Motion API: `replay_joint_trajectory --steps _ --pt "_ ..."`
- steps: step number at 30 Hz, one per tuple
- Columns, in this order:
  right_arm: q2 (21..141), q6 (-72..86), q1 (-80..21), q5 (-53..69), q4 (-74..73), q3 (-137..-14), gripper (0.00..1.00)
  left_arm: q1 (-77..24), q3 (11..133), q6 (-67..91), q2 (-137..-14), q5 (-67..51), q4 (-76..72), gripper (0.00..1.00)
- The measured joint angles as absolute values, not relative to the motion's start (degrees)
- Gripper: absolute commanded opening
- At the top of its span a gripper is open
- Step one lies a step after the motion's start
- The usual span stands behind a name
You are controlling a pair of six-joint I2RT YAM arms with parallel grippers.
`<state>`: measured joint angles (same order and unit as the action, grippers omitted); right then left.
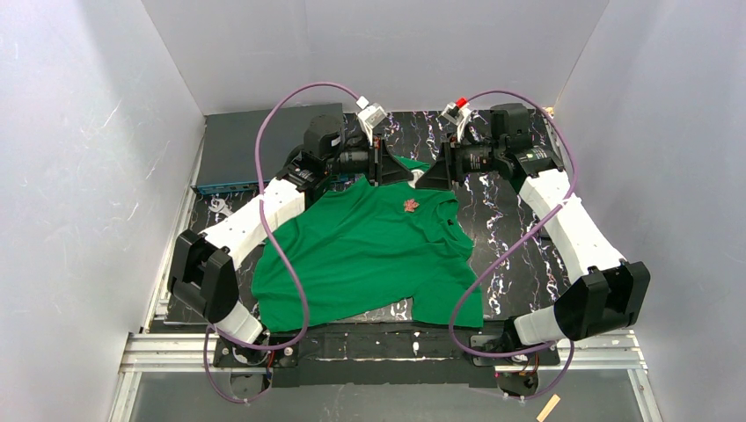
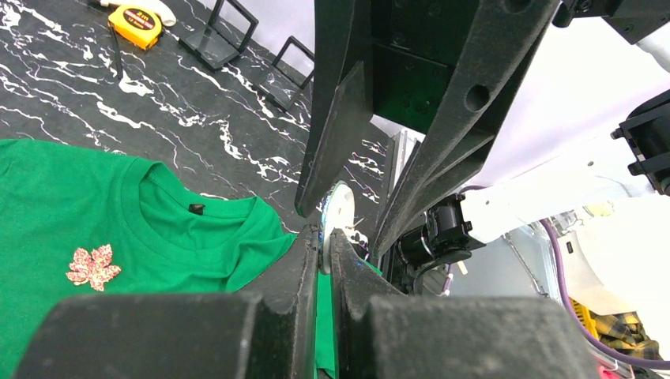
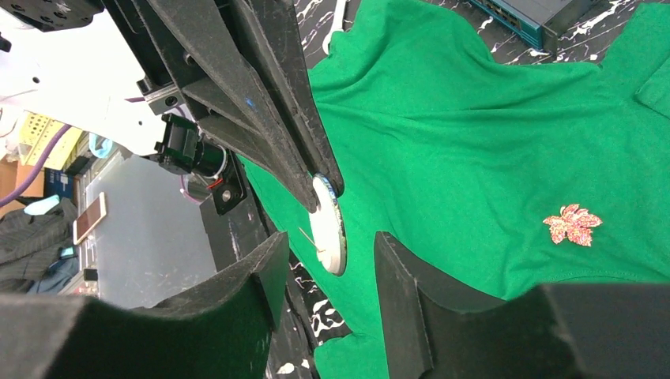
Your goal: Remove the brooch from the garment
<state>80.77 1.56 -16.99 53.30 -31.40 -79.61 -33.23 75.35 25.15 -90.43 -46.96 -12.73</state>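
The green shirt (image 1: 369,255) lies spread on the black marbled table. The red-orange maple-leaf brooch (image 1: 410,205) sits on its chest below the neckline; it also shows in the left wrist view (image 2: 93,266) and the right wrist view (image 3: 572,224). My left gripper (image 1: 383,167) is shut on a small white round disc (image 2: 338,213) with a pin on its back, above the shirt's far edge. My right gripper (image 3: 330,241) is open, its fingers on either side of that disc (image 3: 329,233) without touching it. Neither gripper touches the brooch.
A dark flat box (image 1: 264,149) stands at the back left of the table. A yellow tape measure (image 2: 136,24) and two black wire stands (image 2: 229,28) lie beyond the shirt's collar. Grey walls close in three sides.
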Motion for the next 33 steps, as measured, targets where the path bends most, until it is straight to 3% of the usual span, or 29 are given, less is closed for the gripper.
replay_joint_trajectory --steps 13,20,33 --pt "80.77 2.46 -16.99 54.24 -31.33 -78.56 0.34 -33.23 75.33 26.02 -90.19 -47.22 -15.14 0.00" --pt "80.77 5.85 -16.95 56.18 -29.41 -77.87 0.38 -33.41 74.19 25.65 -89.43 -47.27 -15.99 0.00" --pt "80.75 8.21 -15.92 58.65 -28.12 -77.76 0.33 -33.50 73.47 25.58 -89.03 -47.33 -16.38 0.00"
